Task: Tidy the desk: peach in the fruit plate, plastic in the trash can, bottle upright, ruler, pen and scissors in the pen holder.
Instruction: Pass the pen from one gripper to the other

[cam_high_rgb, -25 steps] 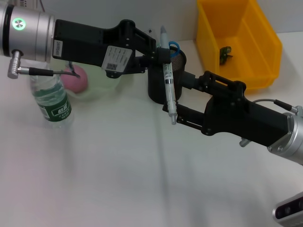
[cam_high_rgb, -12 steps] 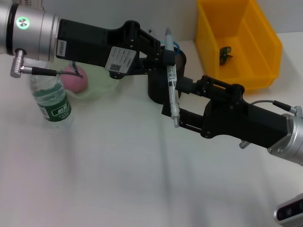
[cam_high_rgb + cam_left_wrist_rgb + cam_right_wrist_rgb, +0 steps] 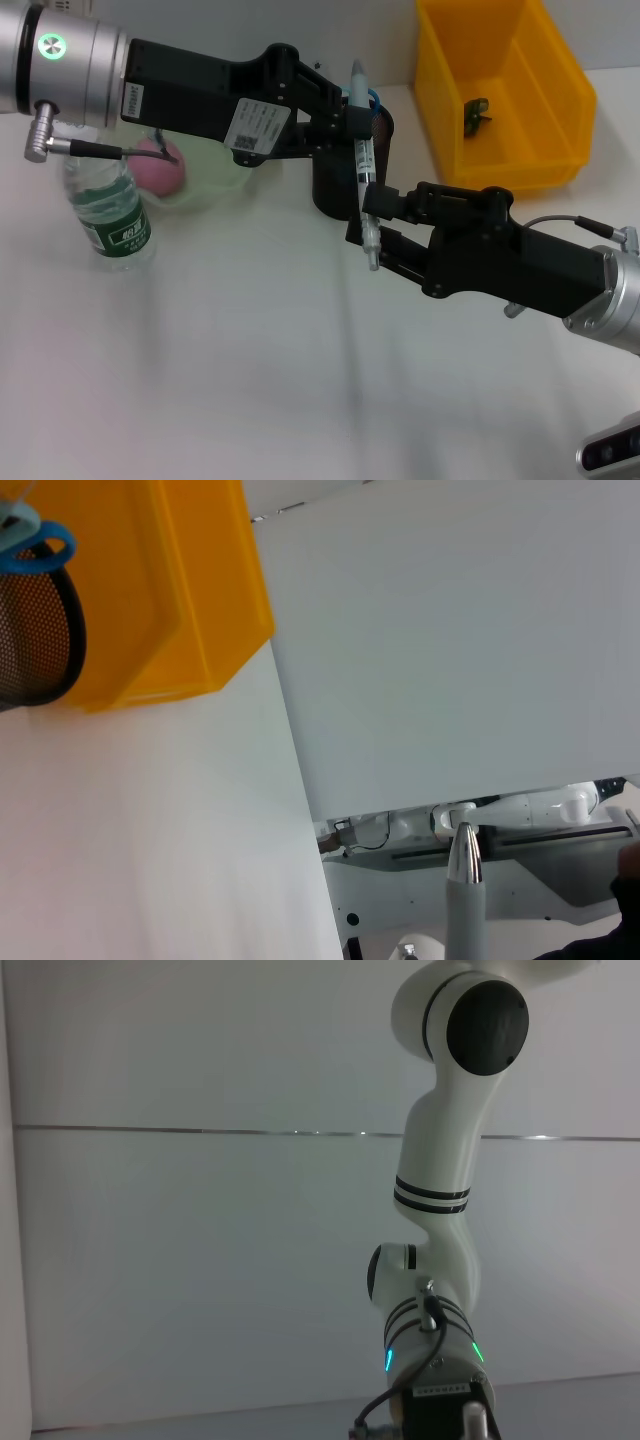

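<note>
My left gripper (image 3: pixel 352 122) is shut on a white pen (image 3: pixel 362 170), which it holds about level, high above the desk near the black mesh pen holder (image 3: pixel 330 185). The pen's silver tip (image 3: pixel 465 855) shows in the left wrist view. Blue scissors handles (image 3: pixel 372 97) stick out of the holder. My right gripper (image 3: pixel 382 225) is open, with its fingers level with the pen's near end. A pink peach (image 3: pixel 160 168) lies in the pale green fruit plate (image 3: pixel 215 180). The bottle (image 3: pixel 108 215) stands upright. A small dark scrap (image 3: pixel 476 112) lies in the yellow trash can (image 3: pixel 540 150). The ruler is out of view.
The trash can stands at the back right, close beside the pen holder. Both arms cross over the middle of the white desk. The right wrist view shows only a wall and my own left arm (image 3: pixel 440 1210) close by.
My right gripper has partly closed around the pen's near end. The left gripper has shifted the pen a little to the right.
</note>
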Action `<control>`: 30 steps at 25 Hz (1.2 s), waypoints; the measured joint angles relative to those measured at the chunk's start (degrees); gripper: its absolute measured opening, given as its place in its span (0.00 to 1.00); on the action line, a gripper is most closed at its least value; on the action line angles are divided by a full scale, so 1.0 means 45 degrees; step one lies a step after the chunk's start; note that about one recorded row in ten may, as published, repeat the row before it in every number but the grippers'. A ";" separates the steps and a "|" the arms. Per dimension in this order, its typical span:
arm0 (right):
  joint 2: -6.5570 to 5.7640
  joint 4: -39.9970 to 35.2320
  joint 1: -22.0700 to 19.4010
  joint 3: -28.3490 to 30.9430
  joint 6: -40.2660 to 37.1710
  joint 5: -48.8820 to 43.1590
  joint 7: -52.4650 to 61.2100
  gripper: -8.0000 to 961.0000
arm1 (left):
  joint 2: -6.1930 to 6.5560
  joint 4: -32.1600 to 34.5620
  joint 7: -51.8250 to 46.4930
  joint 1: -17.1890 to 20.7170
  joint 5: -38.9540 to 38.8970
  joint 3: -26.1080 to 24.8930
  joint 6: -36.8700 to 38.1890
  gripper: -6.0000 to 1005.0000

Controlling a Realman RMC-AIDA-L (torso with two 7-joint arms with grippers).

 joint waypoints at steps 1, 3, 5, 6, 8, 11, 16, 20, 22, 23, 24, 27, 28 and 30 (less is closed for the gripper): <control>0.0000 0.0001 0.0000 0.0000 -0.0007 0.0000 -0.0011 0.42 | -0.0001 -0.0004 0.0000 -0.0003 0.0013 0.0000 0.0001 0.24; 0.0000 0.0004 0.0000 -0.0001 -0.0027 -0.0001 -0.0066 0.40 | -0.0002 -0.0013 0.0000 -0.0013 0.0026 -0.0001 0.0000 0.25; 0.0000 0.0005 0.0001 -0.0006 -0.0060 -0.0001 -0.0109 0.37 | -0.0001 -0.0018 0.0000 -0.0013 0.0029 0.0000 -0.0001 0.25; 0.0000 0.0005 0.0000 -0.0017 -0.0136 0.0000 -0.0115 0.35 | -0.0002 -0.0030 0.0000 -0.0013 0.0030 0.0000 0.0000 0.25; 0.0000 0.0004 0.0000 -0.0021 -0.0168 -0.0001 -0.0117 0.35 | -0.0002 -0.0089 -0.0001 -0.0025 0.0029 -0.0010 0.0007 0.25; 0.0000 -0.0039 0.0000 -0.0021 -0.0202 -0.0058 -0.0126 0.34 | -0.0001 -0.0118 -0.0001 -0.0036 0.0030 -0.0032 0.0024 0.25; 0.0000 -0.0091 0.0000 -0.0007 -0.0191 -0.0259 -0.0170 0.30 | 0.0007 -0.0120 0.0019 -0.0036 0.0043 -0.0044 0.0084 0.26; 0.0000 -0.0094 0.0001 0.0002 -0.0147 -0.0291 -0.0347 0.26 | 0.0011 -0.0120 0.0089 -0.0035 0.0028 -0.0066 0.0127 0.26; 0.0000 -0.0094 0.0001 0.0003 -0.0148 -0.0292 -0.0432 0.24 | 0.0019 -0.0121 0.0127 -0.0028 0.0004 -0.0089 0.0170 0.26; 0.0000 -0.0094 0.0002 0.0002 -0.0148 -0.0292 -0.0434 0.22 | 0.0019 -0.0121 0.0127 -0.0028 0.0004 -0.0089 0.0170 0.26; 0.0000 -0.0094 0.0002 0.0002 -0.0141 -0.0293 -0.0434 0.21 | 0.0022 -0.0120 0.0128 -0.0024 0.0000 -0.0090 0.0176 0.26; 0.0000 -0.0094 0.0002 0.0001 -0.0135 -0.0294 -0.0435 0.21 | 0.0032 -0.0121 0.0089 -0.0004 -0.0015 -0.0103 0.0185 0.27; 0.0000 -0.0094 0.0001 0.0002 -0.0134 -0.0295 -0.0435 0.21 | 0.0032 -0.0121 0.0089 -0.0004 -0.0015 -0.0103 0.0185 0.27; 0.0000 -0.0094 0.0001 -0.0001 -0.0141 -0.0299 -0.0432 0.21 | 0.0034 -0.0121 0.0076 0.0005 -0.0020 -0.0111 0.0186 0.27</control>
